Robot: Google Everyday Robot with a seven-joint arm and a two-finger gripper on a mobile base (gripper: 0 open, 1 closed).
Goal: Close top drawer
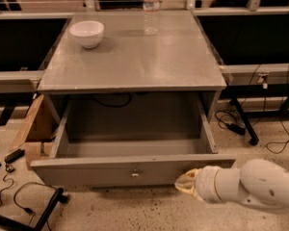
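The top drawer (135, 170) is a wide, deep grey drawer, pulled partly out of the grey cabinet (135, 57). Its inside is bare but for a black cable at the back. A small round metal knob (134, 174) sits at the centre of its long front panel. My gripper (187, 183) is at the lower right, against the right part of the drawer's front panel, at the end of the white arm (253, 184) that comes in from the right edge.
A white bowl (87, 33) and a clear water bottle (151, 4) stand on the cabinet top. A cardboard box (32, 129) leans at the cabinet's left. Cables (19, 196) lie on the speckled floor at left and right. Dark tables stand behind.
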